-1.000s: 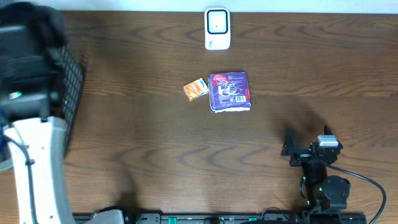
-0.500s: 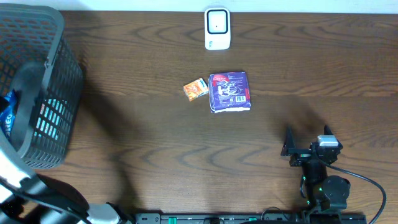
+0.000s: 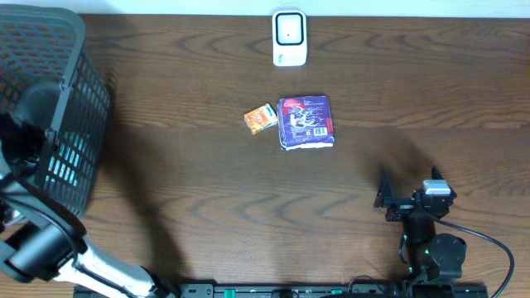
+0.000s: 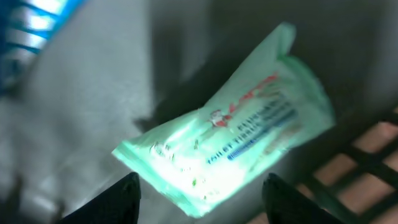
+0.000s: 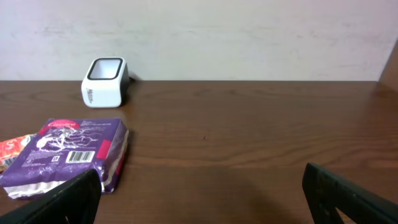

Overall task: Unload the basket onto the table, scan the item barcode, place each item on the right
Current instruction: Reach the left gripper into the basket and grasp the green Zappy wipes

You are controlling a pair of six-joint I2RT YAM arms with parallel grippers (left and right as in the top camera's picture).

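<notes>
The brown wooden desk (image 3: 248, 215) fills the overhead view. A dark mesh basket (image 3: 83, 91) sits at its far left corner, partly cut off by the picture's edge. The left arm (image 3: 37, 248) rises from the near left edge and reaches over the rim into the basket, so from above its end is hidden. In the blurred left wrist view the left hand (image 4: 202, 196) has its two fingers standing moderately apart and gripping nothing. A corner of a pale green packet (image 4: 230, 137) lies in the line between them, but the blur hides whether it touches either one. That packet has red and blue print and lies aslant in the basket, with the mesh showing at the lower right. The right hand (image 3: 408, 184) sits low near the desk's near right edge, pointing toward the far side. Its fingers (image 5: 68, 199) are spread wide with only bare desk between them. A purple packet (image 3: 306, 122) lies flat near the middle of the desk, well apart from both hands. The white barcode scanner (image 3: 289, 37) stands beyond it at the far edge, near but not touching. A small orange packet (image 3: 261, 118) lies just beside the purple packet's left edge. A barcode (image 5: 78, 157) shows on the purple packet's upper face, toward the end nearest the right hand.
</notes>
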